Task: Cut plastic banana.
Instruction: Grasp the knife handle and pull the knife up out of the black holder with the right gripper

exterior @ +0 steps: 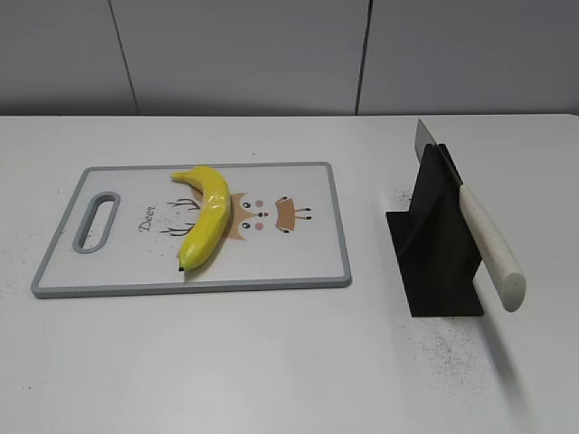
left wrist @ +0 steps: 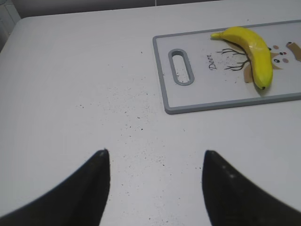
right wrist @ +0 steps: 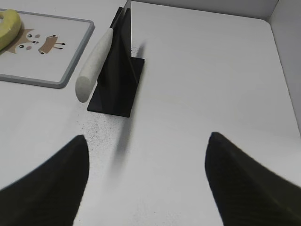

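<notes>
**A:** What's the biggest thing you have in front of you?

**B:** You're looking at a white table (exterior: 271,362) filling the lower three quarters of the exterior view, with dark specks scattered near the bottom right and at the left edge. On it, left of centre, lies your cutting board (exterior: 298,267): white, grey-rimmed, a slotted handle at its left end and a cartoon deer printed in the middle with the word "Deer".

**A:** And on the right of the frame?

**B:** You have a black knife stand (exterior: 434,249) sitting well apart from the board. A knife (exterior: 484,240) rests tilted in it, the metal blade poking out at the upper end and the pale handle slanting down toward the lower right of the frame.

**A:** Where is the thing you need to cut?

**B:** The plastic banana (exterior: 208,217) lies on the board's centre, over the deer print, whole, curving from the upper middle of the board down toward its front edge.

**A:** What about your tools?

**B:** Your left gripper (left wrist: 154,162) shows at the bottom of the left wrist view, fingers spread apart over bare table, nothing between them, with the board in the upper right. Your right gripper (right wrist: 146,150) is likewise spread wide and empty at the bottom of the right wrist view, the stand and knife in the upper left of that frame.
</notes>
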Available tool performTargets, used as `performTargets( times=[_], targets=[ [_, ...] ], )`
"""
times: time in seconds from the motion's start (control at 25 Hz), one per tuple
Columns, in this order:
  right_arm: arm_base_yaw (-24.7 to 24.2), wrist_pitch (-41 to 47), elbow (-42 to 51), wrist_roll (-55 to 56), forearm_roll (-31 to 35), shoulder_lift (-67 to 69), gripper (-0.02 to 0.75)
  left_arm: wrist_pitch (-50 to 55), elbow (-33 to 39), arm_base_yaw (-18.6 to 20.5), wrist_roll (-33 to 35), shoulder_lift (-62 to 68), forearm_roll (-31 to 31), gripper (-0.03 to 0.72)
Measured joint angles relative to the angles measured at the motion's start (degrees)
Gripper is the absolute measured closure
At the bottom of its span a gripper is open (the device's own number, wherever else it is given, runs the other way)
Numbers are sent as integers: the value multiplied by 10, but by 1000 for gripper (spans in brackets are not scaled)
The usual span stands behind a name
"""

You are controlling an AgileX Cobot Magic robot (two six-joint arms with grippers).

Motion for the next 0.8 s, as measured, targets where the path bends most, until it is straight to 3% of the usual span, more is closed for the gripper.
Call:
performTargets(
  times=[0.8],
  targets=[
    [0,0,0,0,0,0,158,0,0,0,0,0,0,114]
  ],
)
